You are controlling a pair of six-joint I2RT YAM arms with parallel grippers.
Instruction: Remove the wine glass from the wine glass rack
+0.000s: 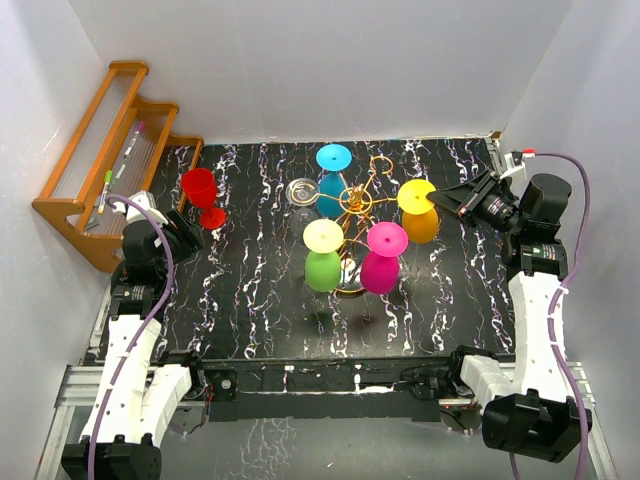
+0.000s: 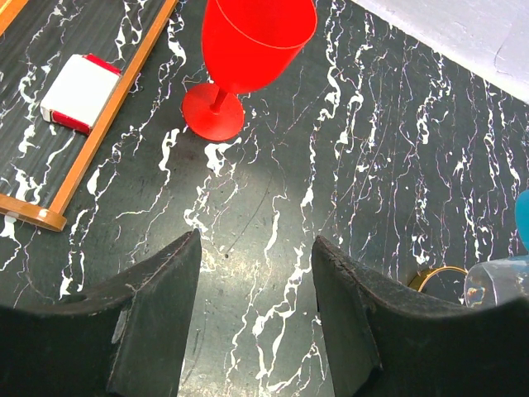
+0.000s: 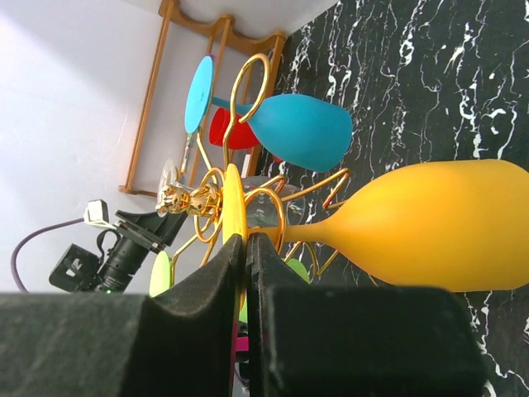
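The gold wire rack (image 1: 355, 205) stands mid-table with several glasses hanging upside down: blue (image 1: 333, 172), clear (image 1: 301, 192), green (image 1: 323, 256), pink (image 1: 384, 257) and orange-yellow (image 1: 419, 212). My right gripper (image 1: 452, 198) is shut on the yellow foot disc (image 3: 232, 207) of the orange-yellow glass (image 3: 438, 223), whose stem sits in a gold ring loop (image 3: 264, 223). A red glass (image 1: 203, 192) stands upright on the table at the left. My left gripper (image 2: 258, 265) is open and empty above bare tabletop, short of the red glass (image 2: 248, 50).
An orange wooden slatted shelf (image 1: 100, 170) with pens stands at the back left. A small white and red box (image 2: 78, 93) lies on it. White walls close in the black marbled table (image 1: 260, 300) on three sides.
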